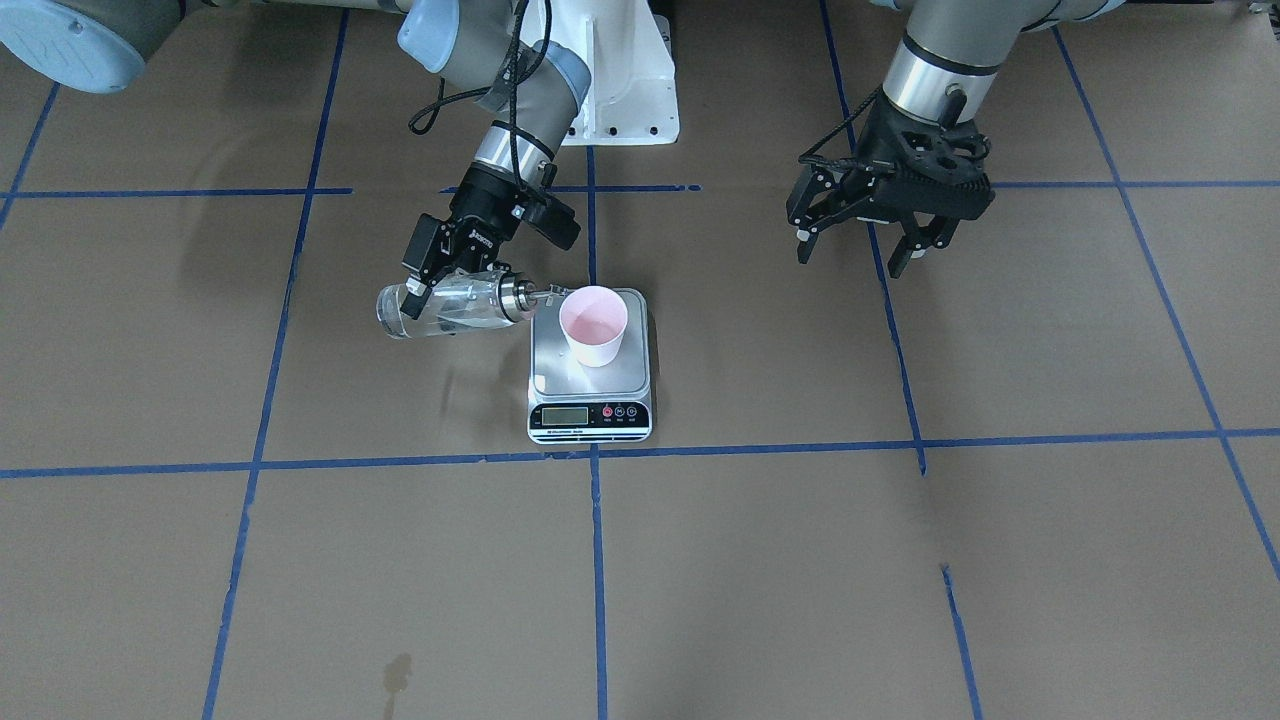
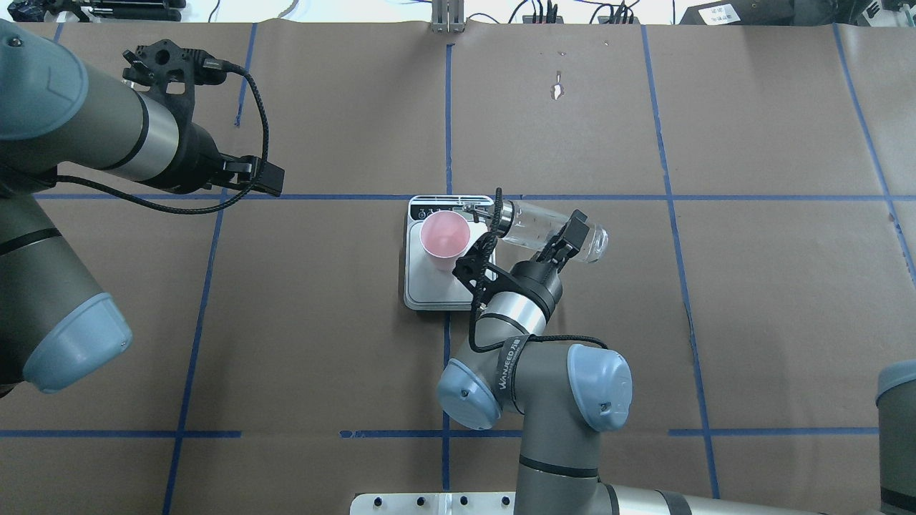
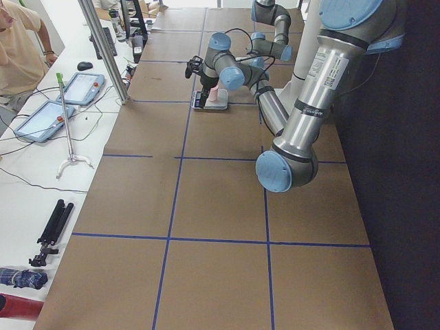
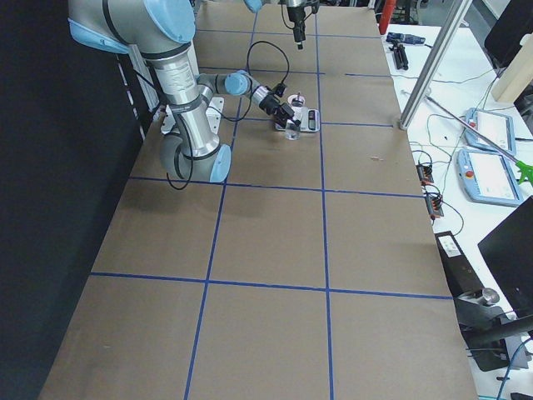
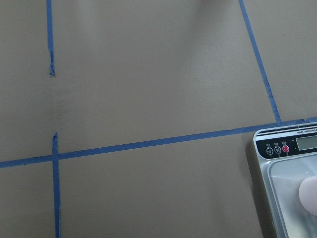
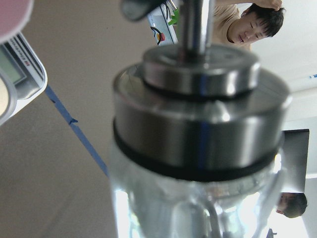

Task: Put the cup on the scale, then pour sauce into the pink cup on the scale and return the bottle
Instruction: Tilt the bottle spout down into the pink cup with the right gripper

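Bottle [image 1: 455, 312] is clamped in the right gripper [image 2: 565, 242], tipped nearly flat. Its silver spout seems to reach just over the rim of the pink cup [image 1: 593, 325], which stands on the scale [image 1: 555, 368]. Left gripper [image 1: 850, 262] hangs well apart, fingers spread.

We see scale [image 1: 556, 352] near bench [image 1: 800, 560] centre, cup [image 1: 593, 326] on its platform. Bottle [image 1: 440, 310] lies near-level in air on scale's robot-right side, spout at cup rim, held in right hand [image 1: 432, 284]. We find left hand [image 1: 862, 250] well apart on scale's other side, above bench
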